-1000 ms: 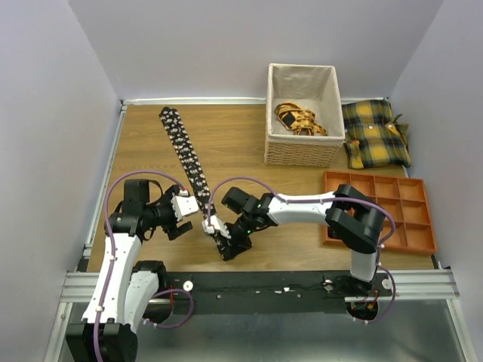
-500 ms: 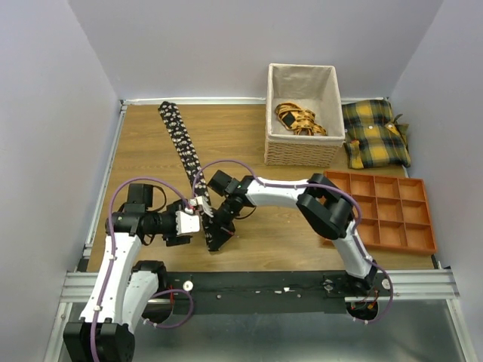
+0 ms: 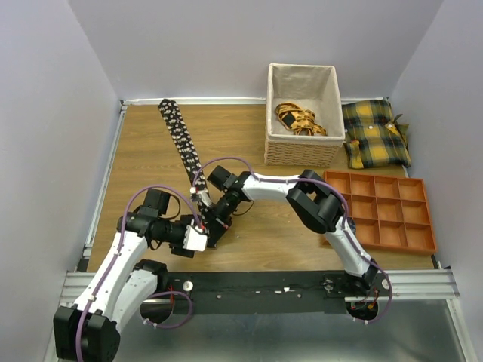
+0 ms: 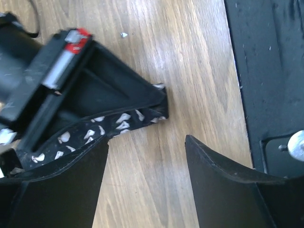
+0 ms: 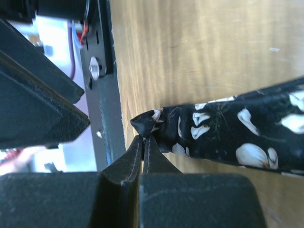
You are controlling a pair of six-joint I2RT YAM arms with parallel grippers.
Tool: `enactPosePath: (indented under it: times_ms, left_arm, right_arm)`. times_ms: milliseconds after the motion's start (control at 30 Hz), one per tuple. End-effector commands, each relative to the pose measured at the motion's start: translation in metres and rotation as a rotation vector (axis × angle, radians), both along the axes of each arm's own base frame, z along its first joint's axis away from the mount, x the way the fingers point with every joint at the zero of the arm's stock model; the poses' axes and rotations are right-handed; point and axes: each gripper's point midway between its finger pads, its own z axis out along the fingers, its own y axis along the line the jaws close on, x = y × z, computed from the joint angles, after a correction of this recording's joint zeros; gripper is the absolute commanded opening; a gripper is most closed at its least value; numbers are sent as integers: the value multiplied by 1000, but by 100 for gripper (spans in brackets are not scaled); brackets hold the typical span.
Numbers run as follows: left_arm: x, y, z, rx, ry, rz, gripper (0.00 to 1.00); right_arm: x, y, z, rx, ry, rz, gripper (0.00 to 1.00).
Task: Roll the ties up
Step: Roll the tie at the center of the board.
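Tie: you have one long narrow black fabric tie (image 3: 186, 154) with small white flowers, lying as an unrolled strip on the wooden table (image 3: 143, 151). It runs from the far left corner diagonally toward the near edge, and its near end lies between your two tools.
Right tool: your right tool (image 5: 142, 142) reaches across to the left side, its fingers pressed together on the very tip of the tie. The fabric puckers into a small fold there.
Left tool: your left tool (image 4: 147, 141) hangs low over the table just beside that same end, fingers spread with bare wood between them. One finger sits at the tie's edge, but you cannot tell whether it touches.
Rail: the tie's tip lies near the black rail (image 3: 287, 283) along the table's front.
Basket: a woven rectangular basket with a cloth liner (image 3: 302, 154) stands at the far side, holding a yellow-and-dark bundle (image 3: 298, 118).
Cushions: yellow-and-black plaid cushions (image 3: 375, 134) lie just right of the basket.
Tray: an orange plastic tray with compartments (image 3: 370, 176) sits on the right — well apart from the tie.
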Motion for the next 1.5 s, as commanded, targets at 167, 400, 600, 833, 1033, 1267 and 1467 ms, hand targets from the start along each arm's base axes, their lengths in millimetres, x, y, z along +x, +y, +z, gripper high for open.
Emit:
enactPosePath:
  times_ms: [167,400,600,833,1033,1267,1467]
  left_arm:
    - [-4,-3,-10,28,-58,-128,74]
    - [24,-4,-29,66,-25,39,78]
    - [21,-2,-31,72,-33,36,78]
    - [13,-11,-23,13,-37,-2,76]
    - [33,-16,-30,27,-165,55,70]
    - [17,-23,-45,82,-32,0,68]
    - [27,-24,-51,126,-40,21,64]
  right_arm:
    - [17,13,-4,-59,135,-122,4]
    - [26,18,-12,-117,216,-209,4]
    - [28,17,9,-32,232,-209,3]
    - [22,7,2,-75,305,-210,1]
    - [28,4,-2,-80,372,-266,1]
    - [39,0,-4,-79,440,-376,1]
    - [41,1,-8,-90,448,-382,1]
